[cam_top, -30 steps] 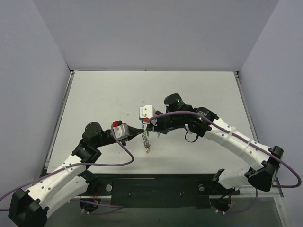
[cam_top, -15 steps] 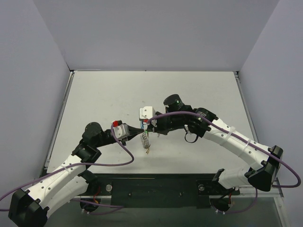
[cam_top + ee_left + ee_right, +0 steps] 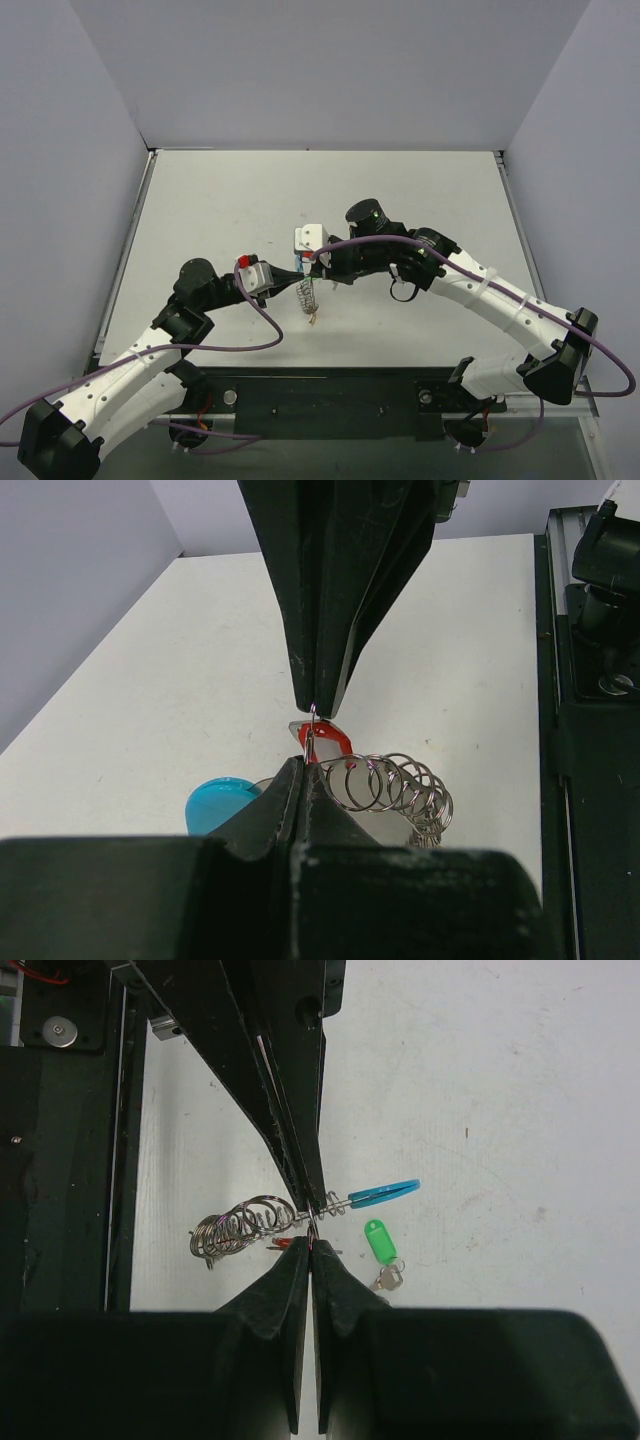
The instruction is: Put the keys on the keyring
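My two grippers meet tip to tip above the white table (image 3: 200, 200). The left gripper (image 3: 305, 763) (image 3: 296, 272) is shut on the keyring, a chain of silvery rings (image 3: 395, 785) (image 3: 240, 1225) with a light-blue tag (image 3: 222, 800) (image 3: 385, 1193). The chain (image 3: 308, 297) hangs down from the grip. The right gripper (image 3: 311, 1250) (image 3: 316, 268) is shut on the small ring of the red-tagged key (image 3: 332, 742) (image 3: 285, 1244), pressed against the chain. A green-tagged key (image 3: 378, 1242) lies on the table below.
A black base rail (image 3: 330, 400) runs along the near edge, with purple cables (image 3: 240, 345) looping over both arms. Grey walls (image 3: 80, 150) close in the left, back and right sides of the table.
Both arms stay almost still. The hanging chain has shifted slightly under the two grippers.
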`<state>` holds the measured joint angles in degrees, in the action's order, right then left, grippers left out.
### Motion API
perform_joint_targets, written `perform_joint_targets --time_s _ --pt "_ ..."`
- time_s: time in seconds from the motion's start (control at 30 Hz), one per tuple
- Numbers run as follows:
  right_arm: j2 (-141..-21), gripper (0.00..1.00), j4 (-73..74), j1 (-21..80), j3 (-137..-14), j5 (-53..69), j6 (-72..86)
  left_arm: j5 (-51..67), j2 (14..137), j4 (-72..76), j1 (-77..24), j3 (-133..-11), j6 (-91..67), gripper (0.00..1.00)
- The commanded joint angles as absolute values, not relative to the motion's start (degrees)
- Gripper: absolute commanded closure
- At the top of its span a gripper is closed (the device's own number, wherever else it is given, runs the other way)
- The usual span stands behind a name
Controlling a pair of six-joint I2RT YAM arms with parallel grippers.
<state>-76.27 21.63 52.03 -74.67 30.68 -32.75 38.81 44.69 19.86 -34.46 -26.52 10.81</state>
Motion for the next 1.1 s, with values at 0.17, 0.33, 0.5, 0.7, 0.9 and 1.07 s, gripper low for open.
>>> perform_joint_targets --time_s 0.17,0.33,0.5,0.7,0.9,1.07 --pt "-74.18 1.00 20.13 51.59 -75.15 30.41 -31.99 38.50 44.39 22.68 -34.45 -28.92 11.34 1.00" --pt "-74.09 1.00 20.04 51.50 -75.23 30.23 -31.99 38.15 44.65 22.67 -34.45 -29.00 11.16 1.00" --pt "-74.00 1.00 20.13 51.50 -75.32 30.15 -31.99 38.41 44.65 22.59 -34.45 -29.00 11.34 1.00" --pt "-74.18 1.00 19.78 51.50 -75.06 30.23 -31.90 39.11 44.47 22.94 -34.37 -28.83 11.34 1.00" --pt "-74.44 1.00 19.51 51.59 -74.71 30.24 -31.90 39.90 44.38 23.55 -34.37 -28.65 10.90 1.00" --pt "-74.53 1.00 19.34 51.68 -74.53 30.41 -31.73 40.43 44.21 23.99 -34.37 -28.48 10.81 1.00"
